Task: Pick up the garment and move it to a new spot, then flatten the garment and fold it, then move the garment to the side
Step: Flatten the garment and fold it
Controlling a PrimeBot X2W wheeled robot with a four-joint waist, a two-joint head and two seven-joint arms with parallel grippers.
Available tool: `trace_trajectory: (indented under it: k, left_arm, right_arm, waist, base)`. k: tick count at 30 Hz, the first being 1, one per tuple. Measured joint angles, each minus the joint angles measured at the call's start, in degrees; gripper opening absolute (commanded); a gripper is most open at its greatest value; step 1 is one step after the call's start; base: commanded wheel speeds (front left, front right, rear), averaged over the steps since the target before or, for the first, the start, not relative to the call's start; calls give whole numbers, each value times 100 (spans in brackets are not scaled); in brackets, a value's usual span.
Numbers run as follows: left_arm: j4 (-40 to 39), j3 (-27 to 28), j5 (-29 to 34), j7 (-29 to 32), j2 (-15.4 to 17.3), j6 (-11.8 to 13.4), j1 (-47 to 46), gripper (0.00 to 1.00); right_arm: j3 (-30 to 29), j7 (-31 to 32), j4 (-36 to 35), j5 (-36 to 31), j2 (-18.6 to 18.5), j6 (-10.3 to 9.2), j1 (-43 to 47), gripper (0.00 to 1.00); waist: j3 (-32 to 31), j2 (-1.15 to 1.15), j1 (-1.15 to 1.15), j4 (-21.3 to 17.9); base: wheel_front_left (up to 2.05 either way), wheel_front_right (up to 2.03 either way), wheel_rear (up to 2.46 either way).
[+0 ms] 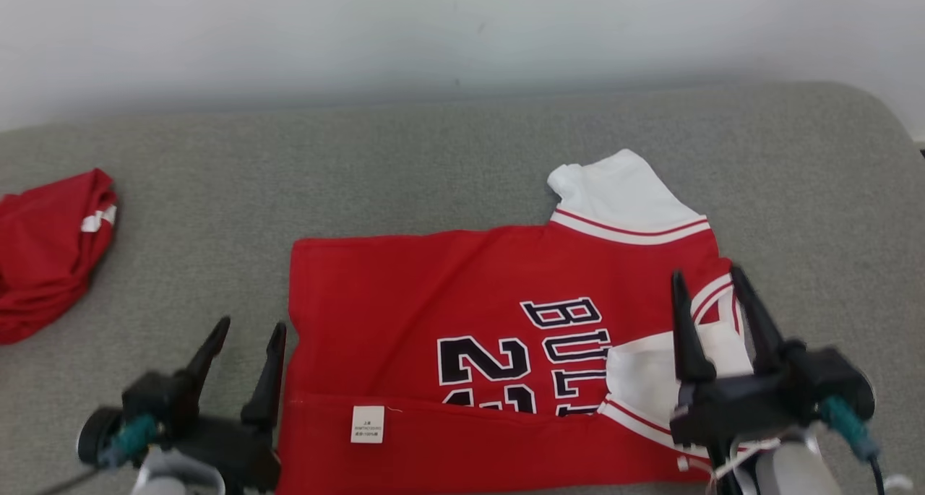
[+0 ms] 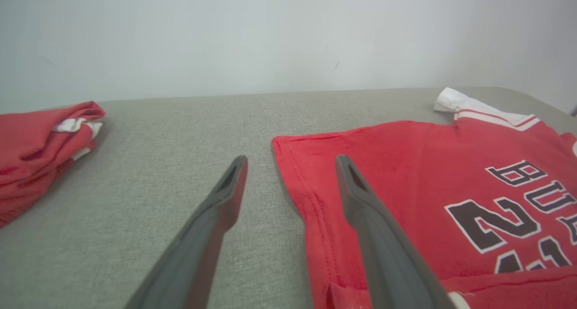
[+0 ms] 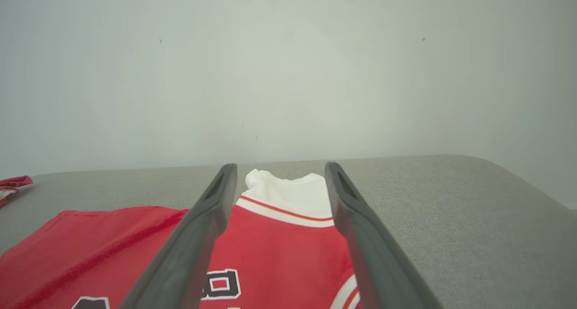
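The garment [image 1: 433,300] is a red jersey with white sleeves and dark lettering, lying on the grey surface with its near edge folded over and a white label showing. It also fills the right of the left wrist view as the garment [image 2: 405,164] and the lower left of the right wrist view as the garment [image 3: 279,237]. My left gripper [image 1: 249,329] stands open at the garment's left hem, nothing between its fingers [image 2: 225,196]. My right gripper [image 1: 712,274] is open above the collar end, its fingers [image 3: 212,209] empty, framing the far white sleeve.
A second red cloth [image 1: 43,256] lies bunched at the left end of the grey padded surface [image 1: 462,170], also seen as the red cloth [image 2: 40,137]. A pale wall rises behind. The surface's rounded corner [image 1: 867,119] is at the far right.
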Motion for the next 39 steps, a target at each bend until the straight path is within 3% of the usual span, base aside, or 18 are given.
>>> trace_trajectory:
  k: [9,14,20,34,36,37,38,39]
  left_arm:
    - [613,-1484,-2023,1318,1062,-7,-1847,100]
    - [927,-1875,-2760,2018,1473,-7,-2474,100]
    - [1191,-2171,-3350,2259,1590,-8,-2891,100]
    - [1924,-2753,-3758,2325,1605,-8,-3223,100]
    - [1973,-2789,-3916,2357,1583,-8,-3279,69]
    - [1969,-2814,-3927,2343,1582,-8,-3306,45]
    - [1971,-2824,-3969,2285,1574,-8,-3323,33]
    - [1986,-2832,-4003,2234,1566,-8,-3343,10]
  right_arm:
    - [-58,-1,444,-82,-104,0,-1399,100]
    - [-31,-2,616,-77,-67,0,-1753,100]
    - [-2,-1,797,-22,-16,0,-1802,100]
    - [-19,-1,846,76,-5,0,-1809,100]
    - [-2,-1,867,76,-5,0,-1827,100]
    - [4,-1,882,76,-4,0,-1845,100]
    - [12,-1,893,77,-3,0,-1874,100]
    - [18,-1,907,76,-3,0,-1912,100]
  waist:
    - [528,0,2,-226]
    - [752,0,1,-398]
    - [893,0,1,-625]
    - [982,0,-1,-807]
    - [1007,0,-1,-795]
    - [1023,0,-1,-788]
    - [1040,0,-1,-781]
    - [1056,0,-1,-772]
  base:
    - [0,0,0]
    - [0,0,0]
    - [0,0,0]
    - [0,0,0]
    - [0,0,0]
    - [0,0,0]
    - [0,0,0]
    - [0,0,0]
